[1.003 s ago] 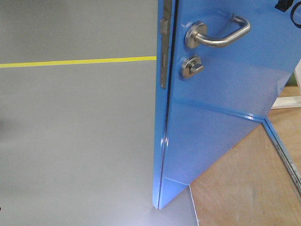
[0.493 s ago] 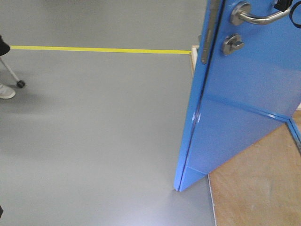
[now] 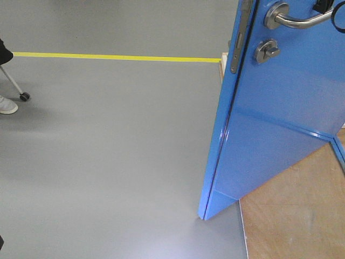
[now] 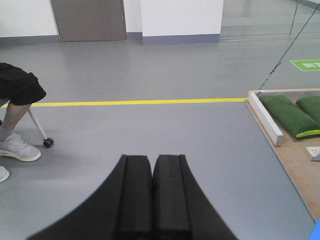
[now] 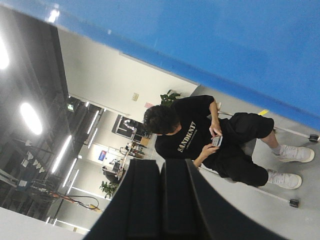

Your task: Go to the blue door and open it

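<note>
The blue door (image 3: 280, 124) stands swung open at the right of the front view, its edge toward me. Its silver lever handle (image 3: 288, 20), round thumb-turn (image 3: 268, 51) and steel latch plate (image 3: 237, 40) show near the top. A black piece of arm (image 3: 323, 6) sits by the handle's far end. My left gripper (image 4: 152, 160) is shut and empty over bare grey floor. My right gripper (image 5: 160, 164) is shut and empty, with the door's blue surface (image 5: 225, 35) just above it.
A yellow floor line (image 3: 108, 56) crosses the grey floor. A seated person (image 5: 210, 140) with a phone is to the left, with a shoe (image 3: 6, 105) and a chair caster (image 3: 24, 97). The wooden base (image 3: 294, 216) lies under the door, with green sandbags (image 4: 290, 115) on it.
Since about two seconds ago the door has shifted right in the front view and the person's shoe and caster have come into view at the left. Nothing has changed in the last half second.
</note>
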